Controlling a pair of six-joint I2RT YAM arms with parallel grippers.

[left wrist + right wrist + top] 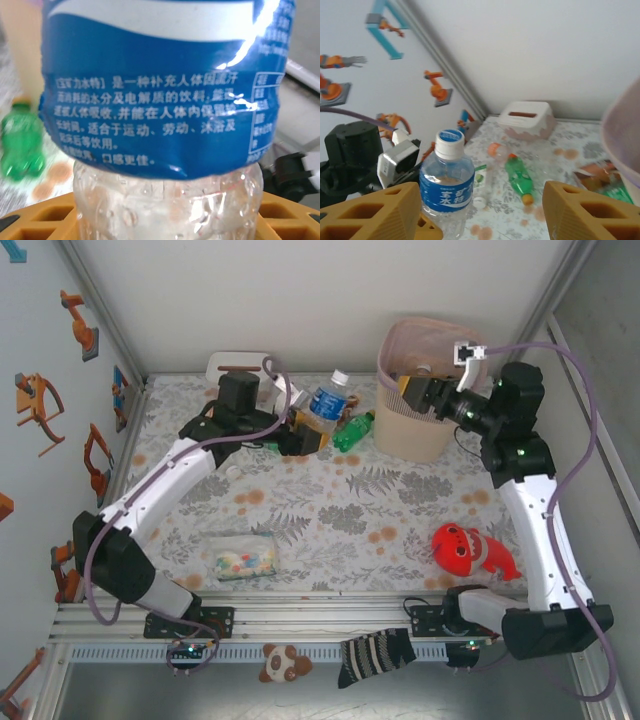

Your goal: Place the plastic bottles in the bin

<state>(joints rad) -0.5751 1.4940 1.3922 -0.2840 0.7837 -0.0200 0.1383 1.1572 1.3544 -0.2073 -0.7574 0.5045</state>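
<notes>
A: State of left hand [305, 432]?
B: Clamped on blue-label bottle [165, 90], held upright. White Chinese print; the block opens "宝矿力水特".
A: And right hand [418, 392]?
B: Fingers spread, nothing between. bin [420, 440] rim directly under it. green bottle [352, 432] lies on the surface [330, 510] between left hand and bin, label unreadable.

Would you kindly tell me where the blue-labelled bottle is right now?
Top view: the blue-labelled bottle sits far-centre, in the left pincer, with a green bottle on its right and the bin beyond.
</notes>
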